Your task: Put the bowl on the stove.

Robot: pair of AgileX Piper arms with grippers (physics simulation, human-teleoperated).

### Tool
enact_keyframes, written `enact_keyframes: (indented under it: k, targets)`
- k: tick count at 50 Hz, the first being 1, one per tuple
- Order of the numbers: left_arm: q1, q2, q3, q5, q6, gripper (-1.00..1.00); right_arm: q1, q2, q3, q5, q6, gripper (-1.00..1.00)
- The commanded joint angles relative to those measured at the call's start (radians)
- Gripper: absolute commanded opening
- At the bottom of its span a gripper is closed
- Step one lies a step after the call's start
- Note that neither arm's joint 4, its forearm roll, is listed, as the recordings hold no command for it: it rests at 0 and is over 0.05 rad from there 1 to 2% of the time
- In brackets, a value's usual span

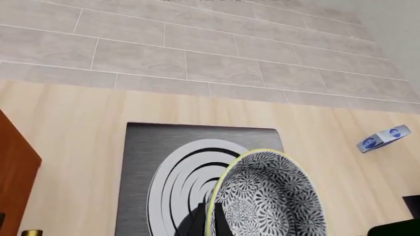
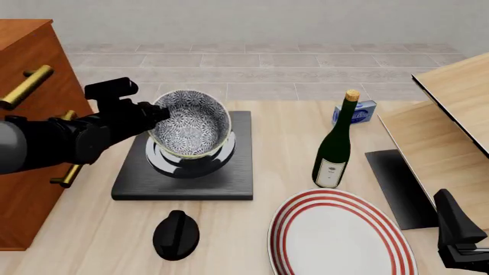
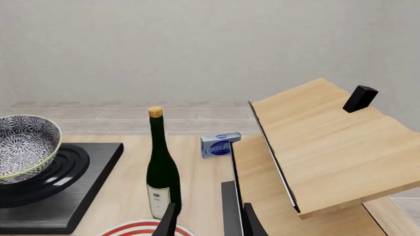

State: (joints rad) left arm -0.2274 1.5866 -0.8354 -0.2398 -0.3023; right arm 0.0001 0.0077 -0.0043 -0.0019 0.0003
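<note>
pale wood tabletop under you: your left claw (image 2: pixel 159 113) pinches the bowl (image 2: pixel 190 123) by its rim, tilted, just above the stove (image 2: pixel 229 177) directly below it. your right claw (image 3: pixel 206 222) sits narrowly parted, empty, well apart.

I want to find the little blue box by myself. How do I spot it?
Start at the tall dark green wine bottle with the cork, standing in the middle of the wooden table. Look just behind it and a bit right: the small blue-and-white box lies there. It is the only blue boxy thing, much smaller than the bottle.
</note>
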Motion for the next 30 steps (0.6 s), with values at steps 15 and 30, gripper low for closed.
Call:
enact_keyframes:
  k: [15,30]
  targets:
    - [0.012,-0.032,0.011,-0.043,0.036,1.00,0.000,0.000,0.000,0.000,0.000,1.00]
    - [0.012,-0.083,0.024,-0.036,0.047,1.00,0.000,0.000,0.000,0.000,0.000,1.00]
